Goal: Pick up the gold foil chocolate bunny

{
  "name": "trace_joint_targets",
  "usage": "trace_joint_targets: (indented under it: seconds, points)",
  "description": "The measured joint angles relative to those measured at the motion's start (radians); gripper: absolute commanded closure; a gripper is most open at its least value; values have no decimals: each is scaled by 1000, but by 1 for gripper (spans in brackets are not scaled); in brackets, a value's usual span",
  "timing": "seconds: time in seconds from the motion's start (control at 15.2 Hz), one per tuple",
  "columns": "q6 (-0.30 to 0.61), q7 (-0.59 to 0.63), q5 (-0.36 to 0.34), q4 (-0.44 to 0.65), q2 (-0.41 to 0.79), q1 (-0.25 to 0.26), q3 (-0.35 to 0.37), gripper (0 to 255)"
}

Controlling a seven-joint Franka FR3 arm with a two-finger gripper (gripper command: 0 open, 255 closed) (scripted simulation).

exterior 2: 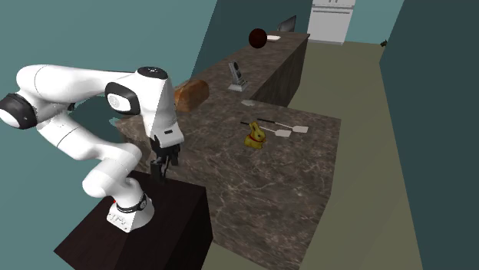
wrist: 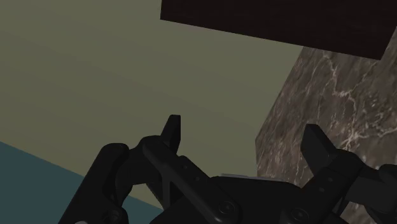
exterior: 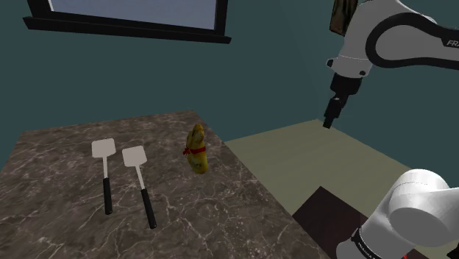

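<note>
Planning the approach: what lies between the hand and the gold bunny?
Only bare dark marble countertop between the black two-finger hand and the gold foil bunny, in the second exterior view.

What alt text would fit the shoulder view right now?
A gold bunny with a red ribbon stands on a dark marbled counter, beside two white spatulas. The black gripper hangs at the view's right, well apart from the bunny.

gold bunny [exterior: 196,150], brown white-veined counter [exterior: 66,228], teal walls [exterior: 279,81]
</note>
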Motion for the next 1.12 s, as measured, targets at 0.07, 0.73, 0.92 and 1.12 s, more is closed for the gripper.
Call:
trace_joint_targets:
  seconds: [0.07, 0.73, 0.92, 1.12]
  points:
    - [0, 0, 0, 0, 0, 0, 0, 0]
    - [96, 198, 104, 97, 156, 60, 181, 0]
    - [134, 259, 118, 143, 227, 69, 235, 0]
    - [165, 329, 125, 206, 307, 78, 297, 0]
